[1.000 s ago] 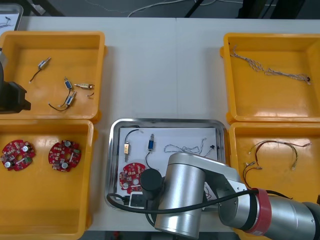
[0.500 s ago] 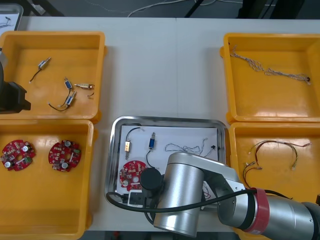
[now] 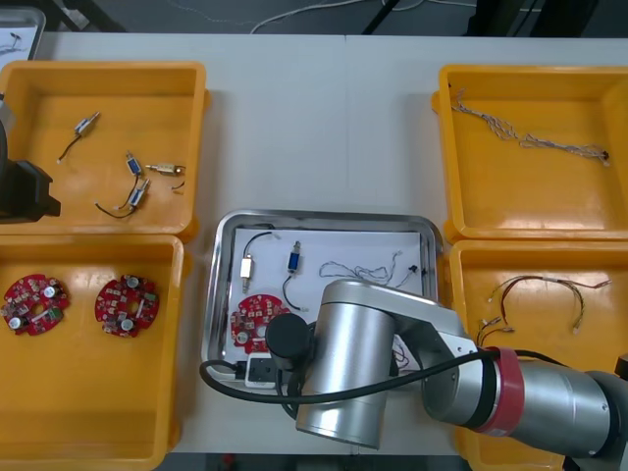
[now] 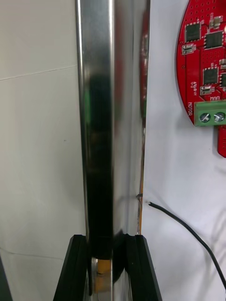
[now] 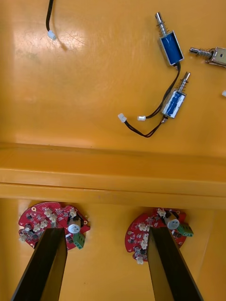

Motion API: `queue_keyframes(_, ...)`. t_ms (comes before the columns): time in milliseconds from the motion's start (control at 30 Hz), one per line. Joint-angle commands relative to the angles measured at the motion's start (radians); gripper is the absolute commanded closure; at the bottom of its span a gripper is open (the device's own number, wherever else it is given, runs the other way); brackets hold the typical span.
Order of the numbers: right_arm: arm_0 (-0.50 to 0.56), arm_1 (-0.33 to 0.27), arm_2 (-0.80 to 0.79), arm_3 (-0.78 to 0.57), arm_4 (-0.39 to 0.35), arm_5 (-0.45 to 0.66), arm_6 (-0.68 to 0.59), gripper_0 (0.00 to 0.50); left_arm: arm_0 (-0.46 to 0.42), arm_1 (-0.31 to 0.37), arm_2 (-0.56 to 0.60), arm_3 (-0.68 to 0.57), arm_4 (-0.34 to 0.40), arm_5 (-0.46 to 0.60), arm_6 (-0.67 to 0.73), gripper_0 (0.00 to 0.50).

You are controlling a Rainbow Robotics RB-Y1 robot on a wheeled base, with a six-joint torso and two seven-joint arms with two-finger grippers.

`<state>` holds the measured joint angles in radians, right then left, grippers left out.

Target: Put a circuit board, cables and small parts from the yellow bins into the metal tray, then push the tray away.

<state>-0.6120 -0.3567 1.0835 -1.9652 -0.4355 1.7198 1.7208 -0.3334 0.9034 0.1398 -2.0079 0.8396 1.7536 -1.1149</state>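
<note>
The metal tray (image 3: 319,218) lies between the yellow bins, white inside. It holds a red circuit board (image 3: 253,321), two small metal parts (image 3: 292,260) and a twisted cable (image 3: 363,267). My right arm (image 3: 363,363) covers the tray's near part. In the right wrist view, my right gripper (image 4: 110,263) is shut on the tray's shiny near rim (image 4: 99,117). The red board (image 4: 207,70) and a black cable (image 4: 188,230) lie just inside that rim. My left gripper (image 5: 106,268) hangs open over the far left bin, by its near wall.
The far left bin (image 3: 103,78) holds several small metal parts (image 3: 137,182). Two boards lie in the near left bin (image 3: 88,412). The far right bin (image 3: 530,186) has a twisted cable (image 3: 530,137). Red and yellow cables (image 3: 540,289) lie in the near right bin. Bare table lies beyond the tray.
The right gripper has closed on the tray's near rim. The tray has slid away from the table's near edge, and the right arm has followed. The left arm has not moved.
</note>
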Motion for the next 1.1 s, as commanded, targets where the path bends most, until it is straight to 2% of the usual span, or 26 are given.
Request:
queue_keyframes(33,-0.066,-0.005,0.013,-0.012,-0.014,-0.002,0.065,0.500,0.014,0.045,0.032,-0.029,-0.010,-0.009,-0.102,0.000)
queue_keyframes(667,-0.207,-0.022,0.009,0.058,0.004,-0.037,0.060,0.500,0.014,0.045,0.032,-0.029,-0.010,-0.009,-0.102,0.000)
queue_keyframes(1100,-0.299,-0.064,-0.016,0.091,0.006,-0.072,0.057,0.500,0.014,0.045,0.032,-0.029,-0.010,-0.009,-0.102,0.000)
